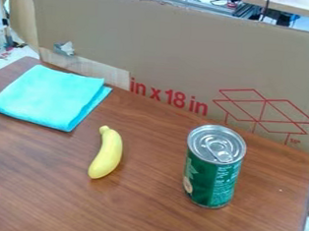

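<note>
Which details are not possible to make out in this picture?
In the camera view:
- Back of the green can: hidden by its front.
- Inner layers of the folded cyan cloth: covered by its top layer.
- Underside of the yellow banana: hidden by its own body.
- Near side of the table: cut off by the bottom edge.

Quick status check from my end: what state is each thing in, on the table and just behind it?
Cloth: folded, lying flat.
Banana: unpeeled, lying on the table.
Can: upright, lid closed, pull tab in place.
Cardboard: standing upright behind the table.
</note>
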`<state>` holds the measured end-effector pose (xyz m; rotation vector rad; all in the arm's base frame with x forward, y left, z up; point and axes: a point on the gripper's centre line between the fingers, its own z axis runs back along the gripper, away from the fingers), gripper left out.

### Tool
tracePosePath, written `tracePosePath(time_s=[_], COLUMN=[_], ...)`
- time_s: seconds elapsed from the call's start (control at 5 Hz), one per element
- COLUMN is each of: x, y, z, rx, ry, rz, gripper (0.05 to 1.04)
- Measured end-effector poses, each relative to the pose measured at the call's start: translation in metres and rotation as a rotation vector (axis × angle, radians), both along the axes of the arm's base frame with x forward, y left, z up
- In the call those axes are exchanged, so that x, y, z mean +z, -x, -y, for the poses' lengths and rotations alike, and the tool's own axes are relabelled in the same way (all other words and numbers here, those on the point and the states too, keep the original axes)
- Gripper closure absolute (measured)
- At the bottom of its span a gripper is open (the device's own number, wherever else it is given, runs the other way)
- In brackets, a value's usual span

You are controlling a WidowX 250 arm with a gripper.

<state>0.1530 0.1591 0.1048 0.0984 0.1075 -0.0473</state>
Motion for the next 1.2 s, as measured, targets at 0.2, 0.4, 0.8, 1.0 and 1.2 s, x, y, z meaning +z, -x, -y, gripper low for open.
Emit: tracePosePath(time_s=[0.2, 0.4, 0.8, 1.0, 1.2], x=[0.016, 0.036, 0.049, 0.049, 0.049], y=[0.007, -0.001, -0.02, -0.03, -0.035], z=[0.003, 0.008, 0.048, 0.08, 0.096], rx=[0.07, 0.048, -0.072, -0.102, -0.086], ry=[-0.036, -0.059, -0.041, 0.004, 0.011], rz=[-0.01, 0.013, -0.035, -0.029, -0.01], gripper=[0.075, 0.075, 0.075, 0.075, 0.075])
